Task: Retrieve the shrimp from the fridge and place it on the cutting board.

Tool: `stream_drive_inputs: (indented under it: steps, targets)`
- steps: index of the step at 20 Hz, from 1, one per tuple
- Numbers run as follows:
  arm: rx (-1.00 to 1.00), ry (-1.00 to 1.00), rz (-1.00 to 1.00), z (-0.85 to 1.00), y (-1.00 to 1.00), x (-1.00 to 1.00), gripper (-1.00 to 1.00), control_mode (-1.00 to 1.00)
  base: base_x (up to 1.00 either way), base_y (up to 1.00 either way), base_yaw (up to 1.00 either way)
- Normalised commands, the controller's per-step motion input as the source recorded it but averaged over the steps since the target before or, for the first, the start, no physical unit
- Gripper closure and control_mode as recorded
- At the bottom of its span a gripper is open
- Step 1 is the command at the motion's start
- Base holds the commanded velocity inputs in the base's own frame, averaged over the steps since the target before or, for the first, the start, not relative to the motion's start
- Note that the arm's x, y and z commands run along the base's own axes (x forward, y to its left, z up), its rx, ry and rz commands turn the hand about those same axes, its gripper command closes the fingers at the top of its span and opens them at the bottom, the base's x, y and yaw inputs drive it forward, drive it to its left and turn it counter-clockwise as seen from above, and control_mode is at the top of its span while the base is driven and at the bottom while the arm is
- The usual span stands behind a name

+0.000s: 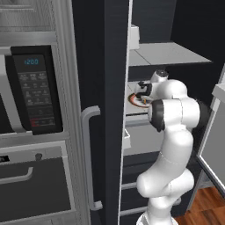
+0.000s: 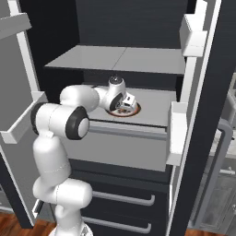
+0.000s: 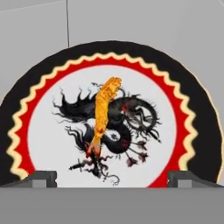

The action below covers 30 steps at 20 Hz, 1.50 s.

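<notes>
Shrimp (image 3: 102,114): orange, slim, slightly curved, lying on plate (image 3: 52,131) at its middle, over the black dragon print. Long axis near vertical in the hand view, leaning a little: broader end up and to the right, thin reddish tail end down and to the left. Tail end nearer the fingertips (image 3: 41,178), head end pointing away from them. Too small to make out in either base view.

Plate white in the centre, ringed by a red band with a pale zigzag edge, then a black rim. Resting flat on a pale grey shelf (image 2: 154,108) inside fridge (image 1: 103,66), the middle shelf of those seen, near the middle of its width in the right base view.

Gripper (image 2: 122,105) directly over the plate, pointing down at it, jaws spread wide with nothing between them. Both fingertips low in the hand view, far apart, one to each side of the shrimp, not touching it; whether touching the plate, cannot tell.

Arm reaching forward into the open compartment, elbow bent. Fridge doors swung open on both sides, with pale door bins (image 2: 191,39). Dark drawers (image 2: 117,198) below the shelf. Curved grey handle (image 1: 88,158) on the black door in the left base view. Microwave (image 1: 33,88) further left of it, oven (image 1: 33,186) beneath.
</notes>
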Motion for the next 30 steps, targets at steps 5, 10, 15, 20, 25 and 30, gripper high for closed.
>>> stream_drive_inputs:
  steps: [5,10,15,20,25,30]
  targets:
    - [0.0,0.0,0.0,-0.17,-0.08,0.36,-1.0,-1.0,0.0,0.0,0.0]
    - [0.0,0.0,0.0,-0.16,-0.06,0.36,-1.0,-1.0,0.0,0.0,0.0]
    - [0.0,0.0,0.0,-0.14,0.0,0.4,-1.0,-1.0,0.0,0.0,0.0]
    - [0.0,0.0,0.0,-0.17,-0.02,0.35,-1.0,-1.0,0.0,0.0,0.0]
    - [0.0,0.0,0.0,-0.21,0.0,0.23,1.0,-1.0,0.0,0.0,0.0]
    - [0.0,0.0,0.0,-0.25,0.0,0.07,1.0,-1.0,0.0,0.0,0.0]
